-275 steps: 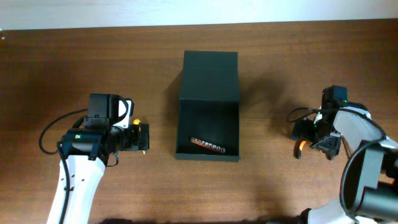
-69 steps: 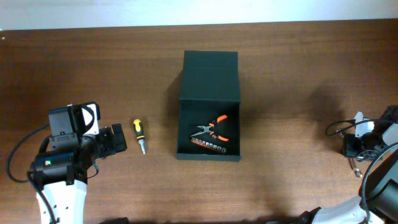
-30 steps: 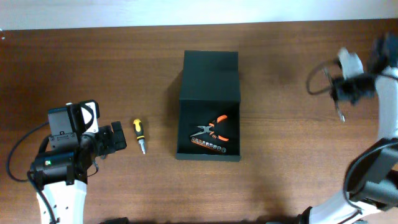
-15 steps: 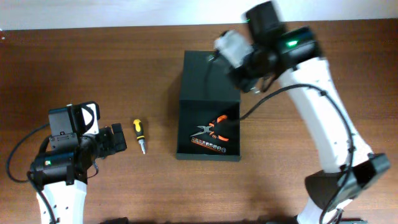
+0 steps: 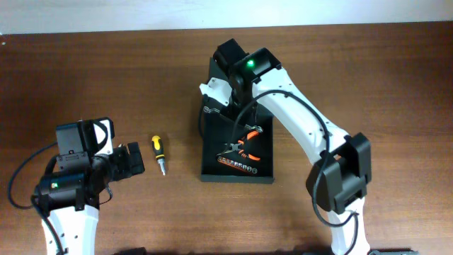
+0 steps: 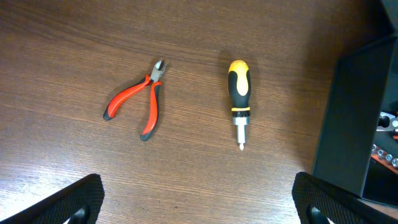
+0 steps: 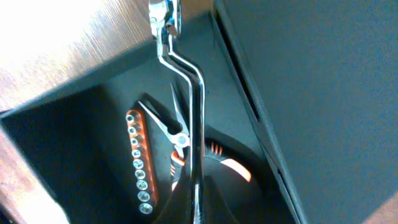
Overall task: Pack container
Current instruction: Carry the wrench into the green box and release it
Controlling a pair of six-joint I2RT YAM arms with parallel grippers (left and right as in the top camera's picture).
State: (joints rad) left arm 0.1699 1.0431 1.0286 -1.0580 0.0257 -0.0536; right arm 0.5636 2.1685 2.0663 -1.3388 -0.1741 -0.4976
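The dark green-black container (image 5: 237, 178) stands open in the middle of the table, its lid (image 7: 323, 93) folded back flat. Inside lie orange-handled pliers (image 5: 245, 145) and a rail of sockets (image 5: 238, 166). My right gripper (image 5: 216, 99) hangs over the box's back left part, shut on a chrome ratchet wrench (image 7: 186, 93) that lies level above it. My left gripper (image 6: 199, 211) is open above the bare table, left of the box. Ahead of it lie a yellow-black screwdriver (image 6: 239, 99) and small red cutters (image 6: 140, 106).
In the overhead view the screwdriver (image 5: 158, 152) lies between my left arm (image 5: 78, 177) and the container; the cutters are hidden there. The right arm (image 5: 304, 134) stretches across the box from the right front. The table's far edge meets a pale wall.
My right arm has swung from the far right to over the container's back, carrying the wrench. The left arm has shifted a little to the left; the screwdriver on the table has not moved.
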